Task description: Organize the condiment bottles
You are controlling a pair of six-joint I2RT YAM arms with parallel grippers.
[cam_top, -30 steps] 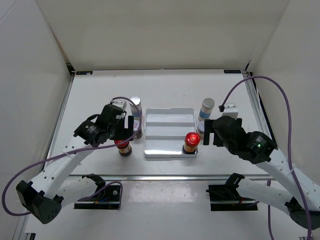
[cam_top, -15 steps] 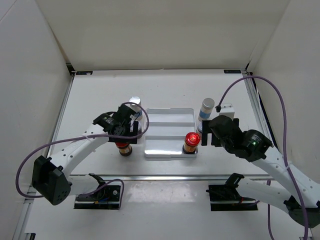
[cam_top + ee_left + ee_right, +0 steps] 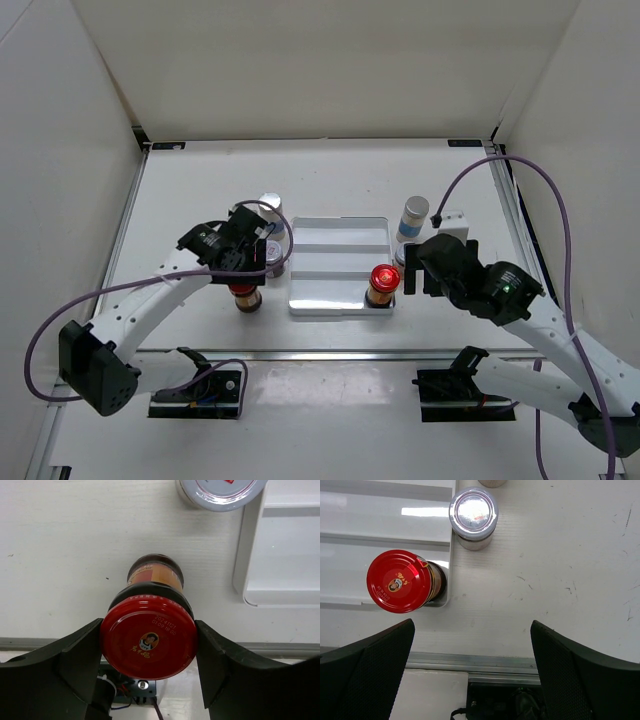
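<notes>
A dark amber bottle with a red cap stands on the table left of the white tray. My left gripper is down over it, both fingers pressed against the cap's sides. A second red-capped bottle stands in the tray's near right corner. My right gripper hangs open just right of that bottle with nothing between its fingers. A silver-lidded jar stands on the table beside the tray's right edge. Another silver-lidded jar stands by the tray's left edge.
A taller white-and-blue bottle stands right of the tray and another behind my left gripper. The tray's ridged rows hold only the one red-capped bottle. A metal rail runs along the table's near edge.
My left gripper came down over the red-capped bottle, then closed from wide open onto its cap. My right gripper shifted slightly and stayed open.
</notes>
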